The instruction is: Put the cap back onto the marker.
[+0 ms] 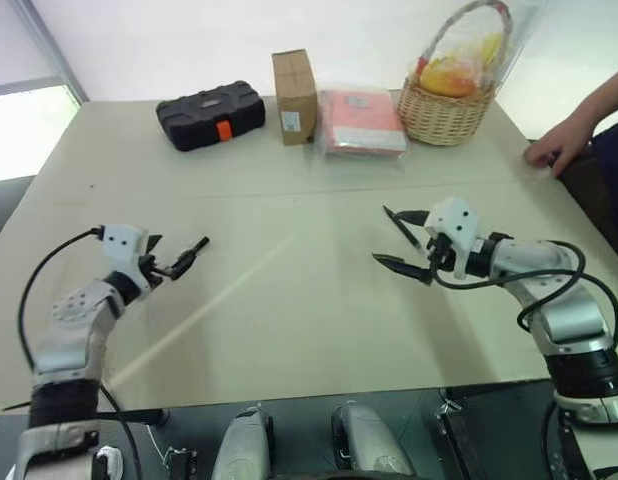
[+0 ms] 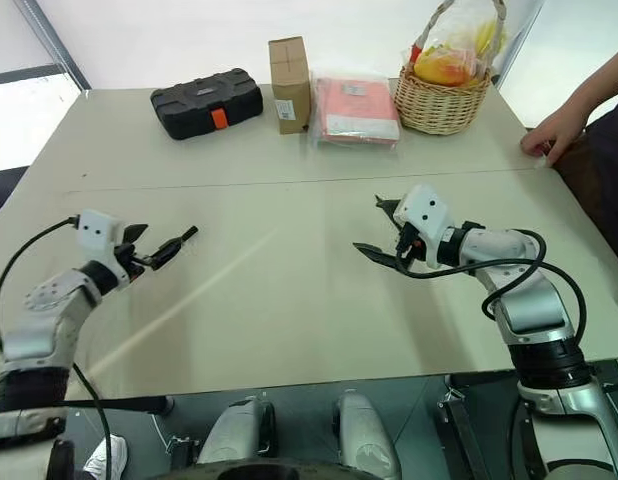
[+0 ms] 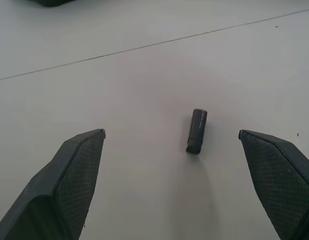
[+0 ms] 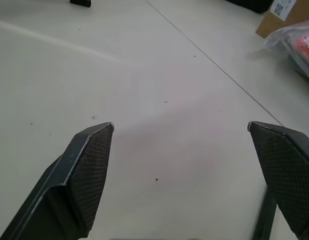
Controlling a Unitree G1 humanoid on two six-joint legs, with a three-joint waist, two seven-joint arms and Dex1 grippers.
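Both arms were built of silver-grey metal segments with black bands at the joints and near the base. Each wrist carried a white, boxy camera housing (image 1: 453, 220), just behind its gripper. The left gripper (image 1: 179, 258) and the right gripper (image 1: 401, 245) each had two slim black fingers that tapered to points; seen close, the finger pads (image 3: 79, 170) bore a fine cross-hatched texture. A thin black cable (image 1: 49, 265) arched behind the left gripper along the forearm, and thicker black cables (image 1: 549, 290) looped behind the right gripper.
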